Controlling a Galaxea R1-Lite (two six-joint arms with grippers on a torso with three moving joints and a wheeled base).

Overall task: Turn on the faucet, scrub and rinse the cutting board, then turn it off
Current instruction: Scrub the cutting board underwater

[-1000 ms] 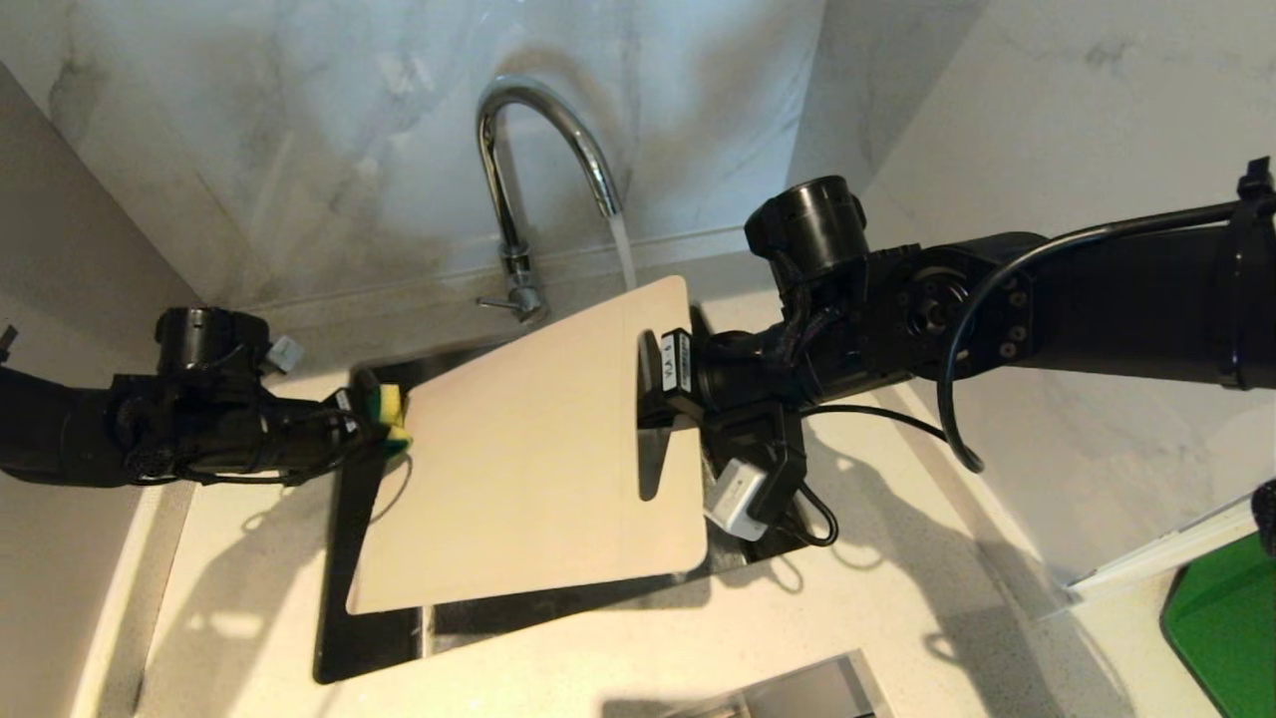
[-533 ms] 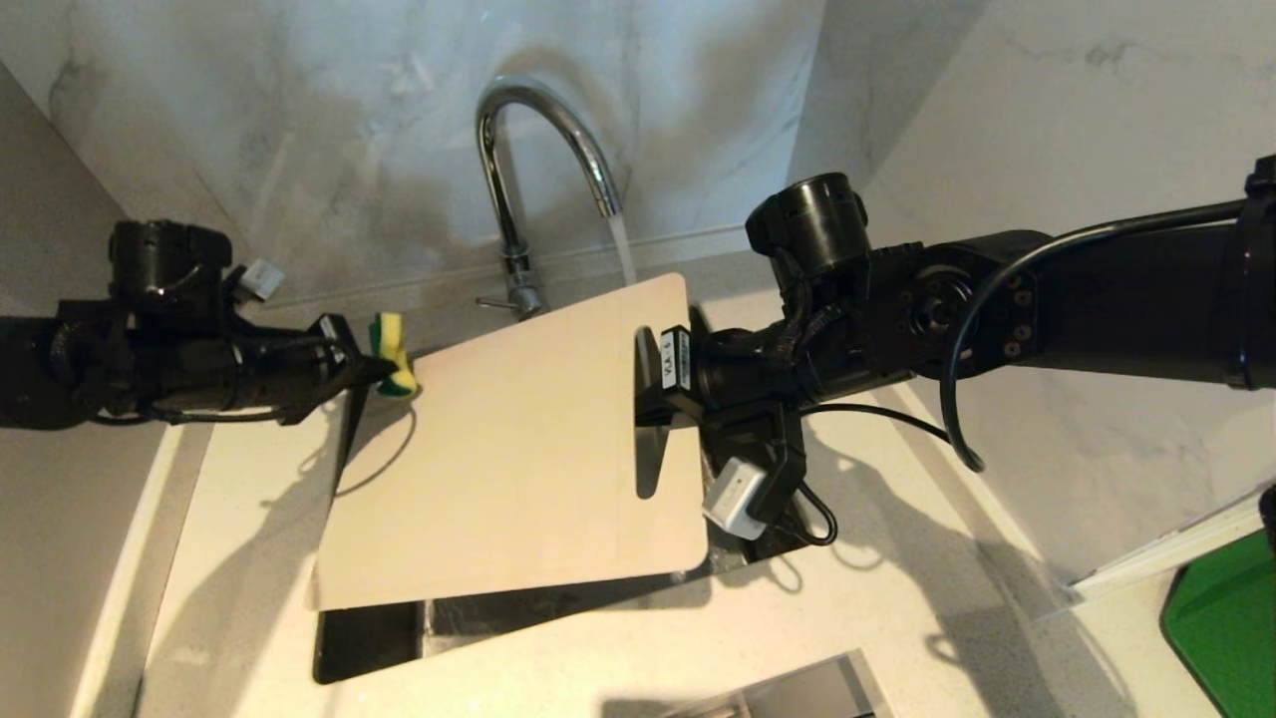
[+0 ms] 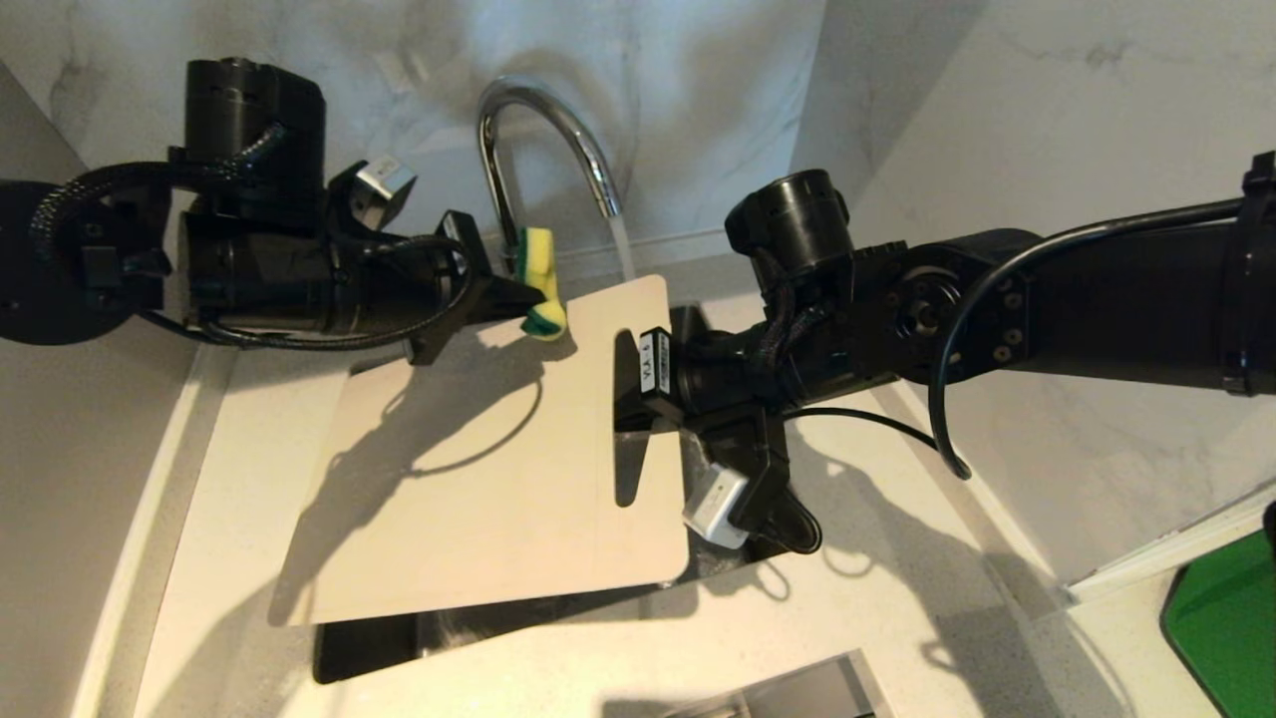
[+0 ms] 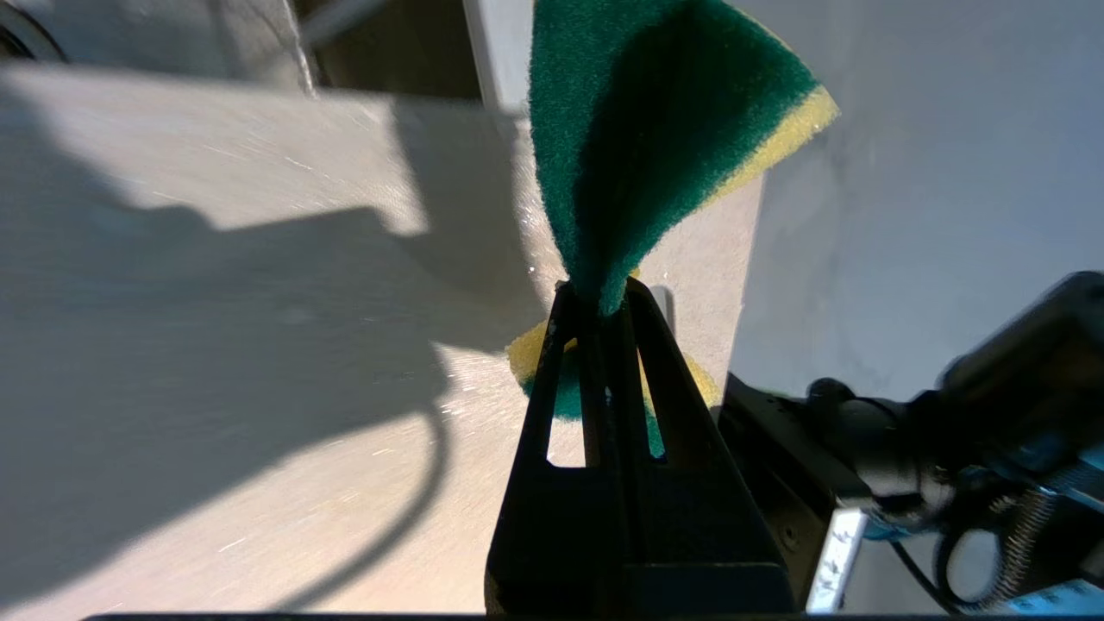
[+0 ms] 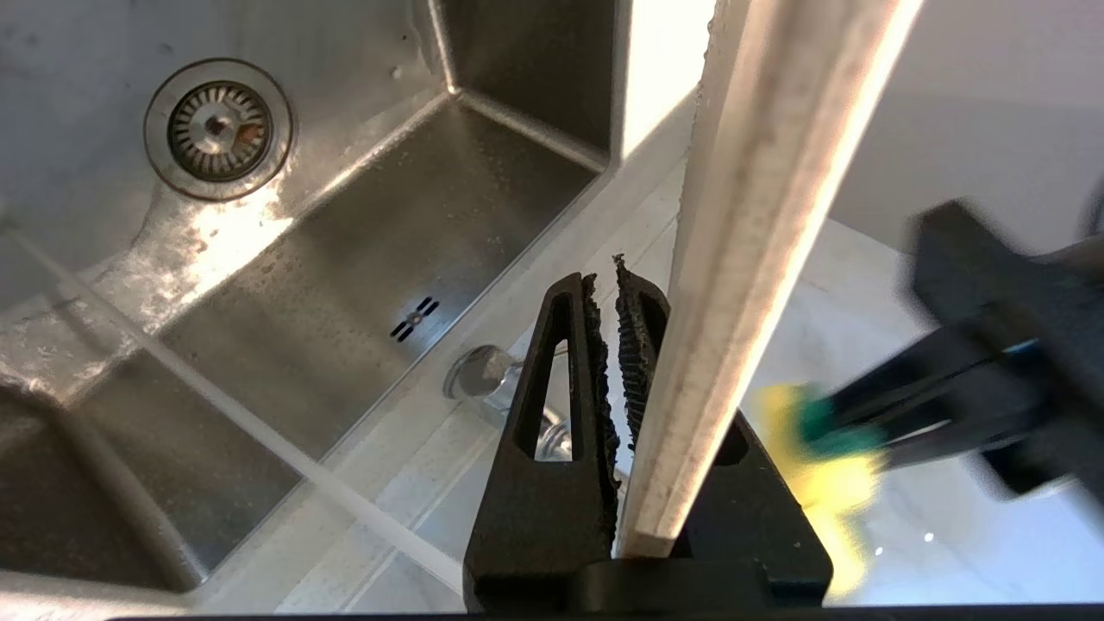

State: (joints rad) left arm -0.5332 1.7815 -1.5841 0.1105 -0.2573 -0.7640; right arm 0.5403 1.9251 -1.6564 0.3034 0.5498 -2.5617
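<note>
Sponge (image 3: 541,282) – pinched in shut left gripper (image 3: 523,296) – has swept to board's (image 3: 478,459) far edge; right gripper (image 3: 638,394) clamps board by its slot, water running – scrubbing underway.

Readable text: "VLA" on the right gripper's white label.

1. Faucet (image 3: 543,150): glossy chrome metal.
2. Board (image 3: 478,469): matt cream plastic, finely scratched.
3. Sponge (image 4: 655,129): rough green fibre over yellow foam.
4. Sink (image 5: 362,250): brushed steel, wet.
</note>
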